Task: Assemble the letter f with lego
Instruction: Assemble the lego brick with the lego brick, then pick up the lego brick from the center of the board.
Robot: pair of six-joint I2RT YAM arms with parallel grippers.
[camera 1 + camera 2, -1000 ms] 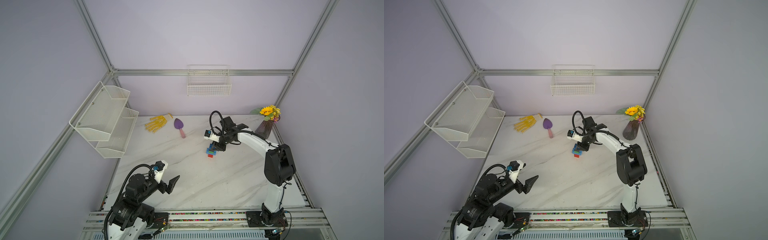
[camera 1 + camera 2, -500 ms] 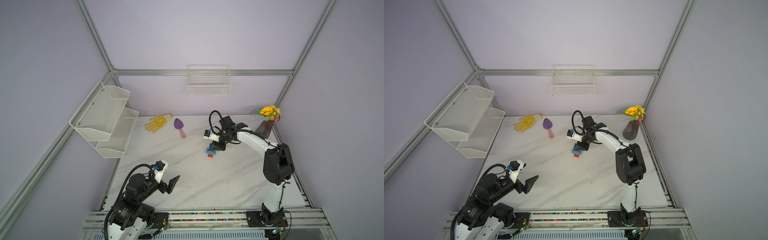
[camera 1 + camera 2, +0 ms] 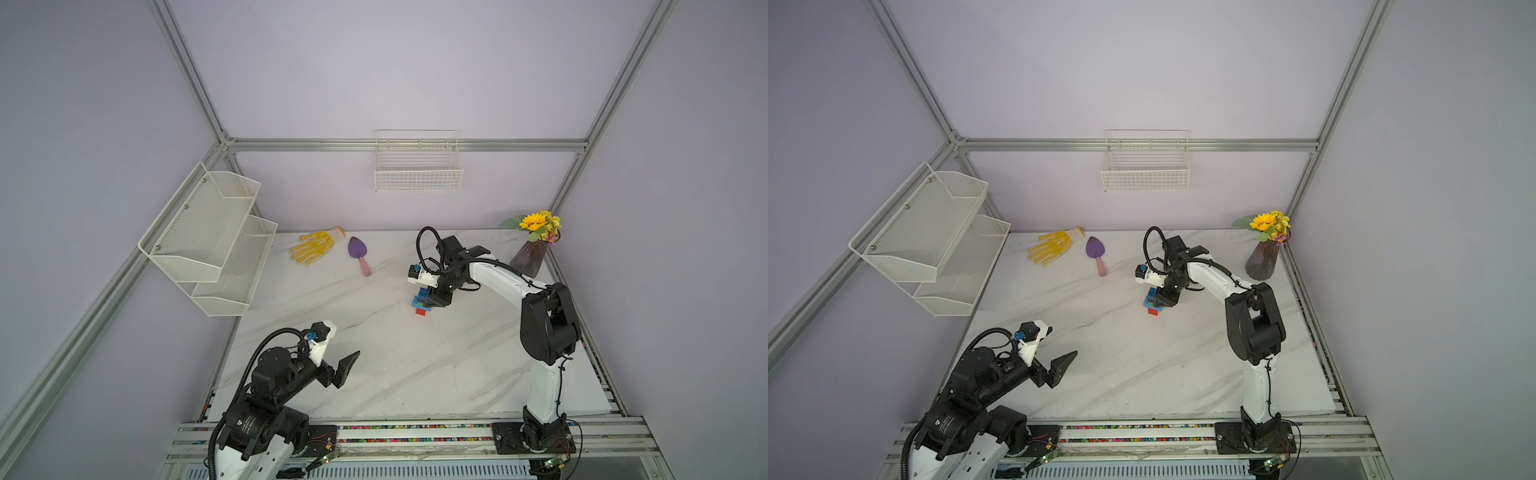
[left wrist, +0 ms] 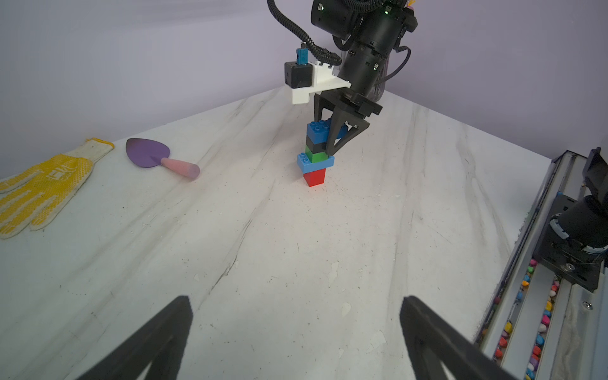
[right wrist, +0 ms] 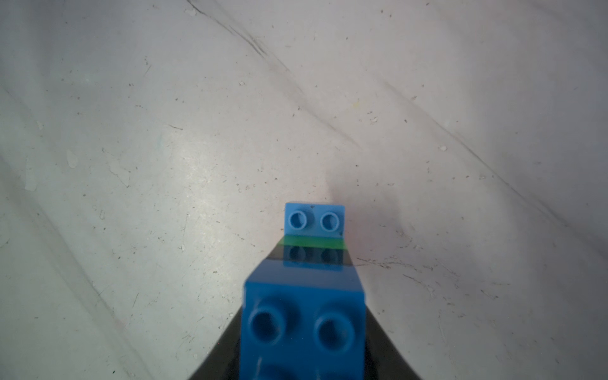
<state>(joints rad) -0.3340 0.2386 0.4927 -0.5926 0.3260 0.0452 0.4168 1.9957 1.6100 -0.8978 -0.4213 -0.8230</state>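
The lego stands as one upright stack, the letter f (image 3: 423, 302) (image 3: 1153, 302), on the marble table: red at the bottom, then a light blue bar, green, black and a darker blue bar (image 5: 302, 329) on top. In the left wrist view the letter f (image 4: 315, 158) rises mid-table. My right gripper (image 3: 435, 300) (image 3: 1165, 300) (image 4: 324, 141) (image 5: 312, 263) reaches down over the stack. Its fingers flank the top blue and black bricks, and whether they touch is unclear. My left gripper (image 3: 343, 372) (image 3: 1061, 368) (image 4: 296, 299) hangs open and empty over the near left of the table.
A yellow glove (image 3: 316, 247) and a purple trowel (image 3: 359, 253) lie at the back left. A vase with a sunflower (image 3: 530, 257) stands in the back right corner. A wire shelf (image 3: 212, 237) hangs on the left wall and a wire basket (image 3: 417, 166) on the back wall.
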